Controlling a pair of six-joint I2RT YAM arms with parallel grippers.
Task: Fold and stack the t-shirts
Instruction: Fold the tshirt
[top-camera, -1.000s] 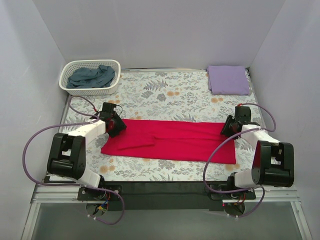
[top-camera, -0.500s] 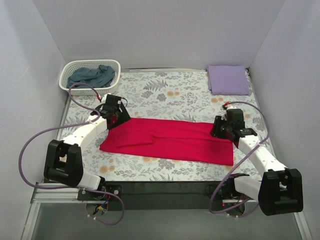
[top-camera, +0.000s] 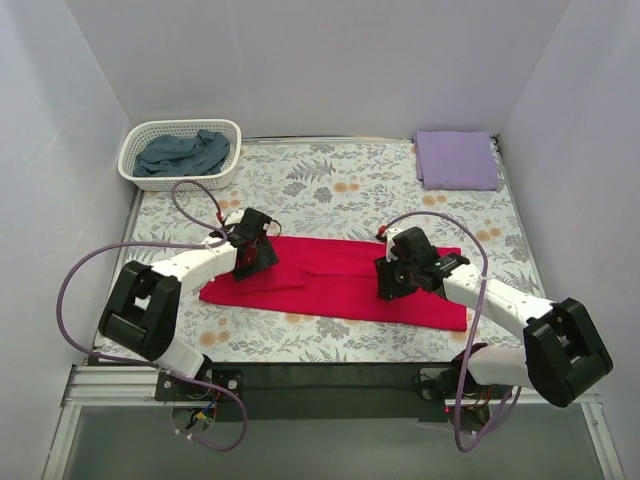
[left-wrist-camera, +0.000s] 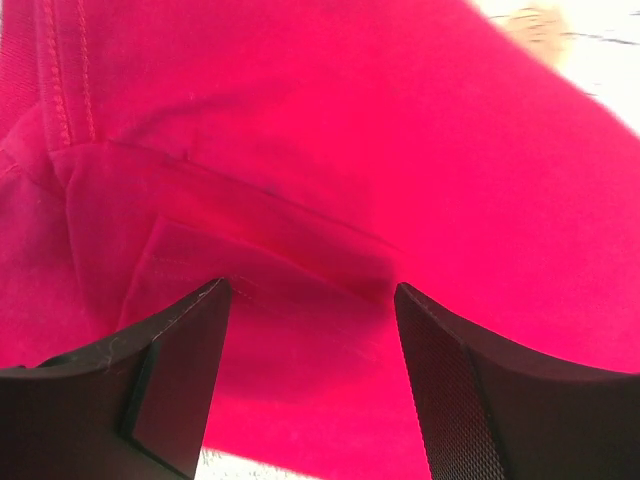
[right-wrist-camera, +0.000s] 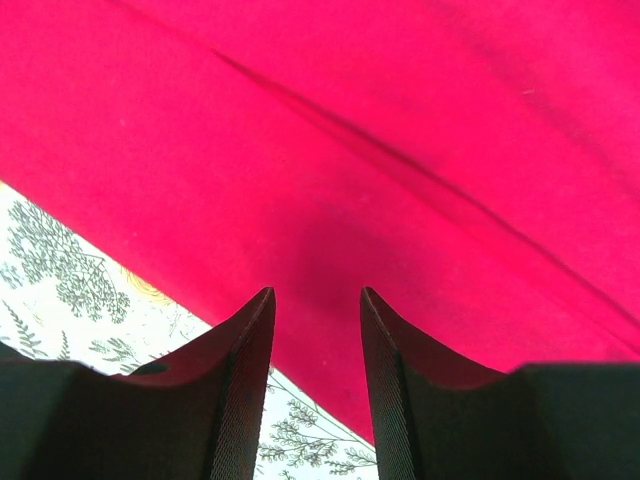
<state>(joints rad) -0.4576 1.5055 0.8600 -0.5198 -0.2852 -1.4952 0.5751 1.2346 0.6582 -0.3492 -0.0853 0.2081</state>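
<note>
- We see the floral desk (top-camera: 330, 195), with the crimson t-shirt (top-camera: 330, 278) lying as a long band across its middle.
- The lavender t-shirt (top-camera: 456, 159) sits folded far right; the blue-grey t-shirt (top-camera: 185, 153) is in the basket (top-camera: 180, 124) far left.
- The left gripper (left-wrist-camera: 310, 300) is over the crimson's left end, jaws apart.
- The right gripper (right-wrist-camera: 317, 300) is right of centre, jaws narrowly apart, possibly touching cloth.

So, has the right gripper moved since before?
Yes. The right gripper moved leftward, from the right end of the red t-shirt toward its middle, away from the lavender t-shirt.
</note>
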